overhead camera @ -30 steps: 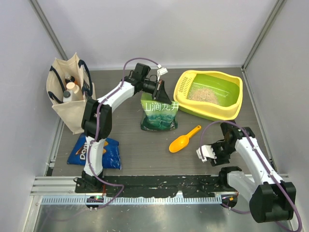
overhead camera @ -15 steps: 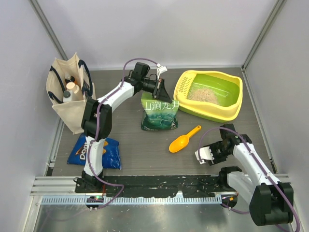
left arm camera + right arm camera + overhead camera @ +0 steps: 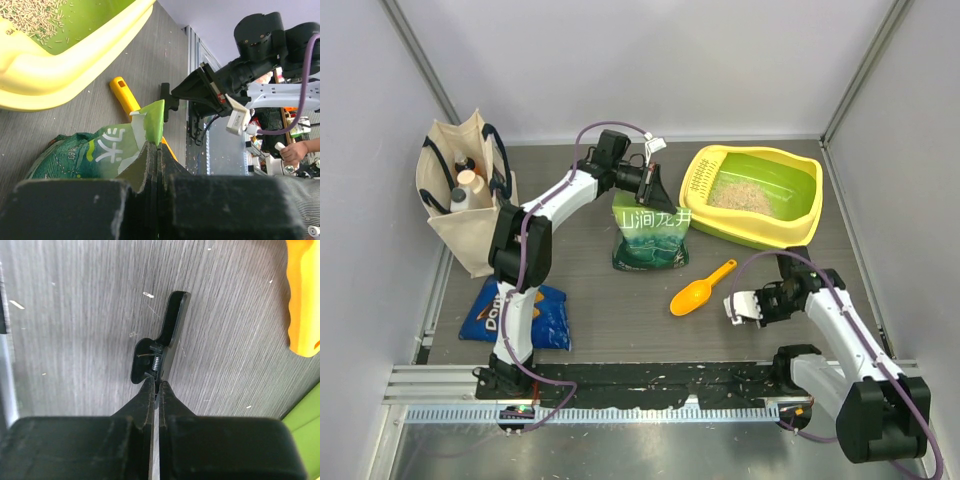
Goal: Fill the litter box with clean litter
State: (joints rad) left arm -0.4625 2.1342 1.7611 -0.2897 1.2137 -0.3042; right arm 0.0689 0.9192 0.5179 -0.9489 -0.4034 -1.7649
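Top view: the litter box holds a patch of clean litter. Left of the box, the left gripper pinches the top of the green pouch.

Left wrist: its fingers are closed on the pouch edge, below the box.

Right wrist: the right gripper is clamped narrowly on a black clip, in front of the box.

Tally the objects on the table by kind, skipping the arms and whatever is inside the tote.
Bags: 3 (tote bag, Doritos bag, green pouch)
Litter box: 1
Orange scoop: 1
Black clip: 1
Total: 6
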